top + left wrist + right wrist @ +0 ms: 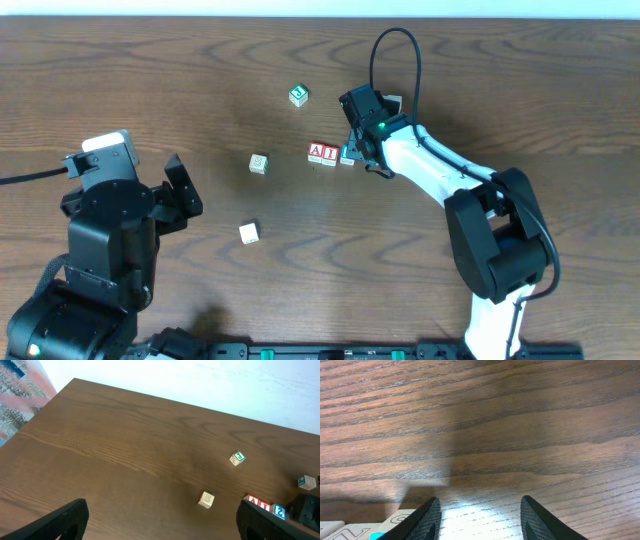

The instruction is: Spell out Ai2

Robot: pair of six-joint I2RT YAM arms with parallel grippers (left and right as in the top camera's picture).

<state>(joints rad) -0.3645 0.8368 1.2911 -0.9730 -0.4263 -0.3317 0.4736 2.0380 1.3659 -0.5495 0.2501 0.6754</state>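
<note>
Left arm sits folded at the near-left corner, left end effector [162, 507] released, fingers spread wide, nothing in it. Right arm reaches from the near-right side toward the middle of the desk [150, 60], wrist pitched down. Right end effector [480, 502] is released, bare wood between the fingers. Plain block [249, 233] is nearest, second plain block [259, 163] further in. Mid-desk row: A block [317, 152], I block [330, 153], 2 block [347, 155], just beside the right fingers. Green block [298, 95] lies toward the far edge.
</note>
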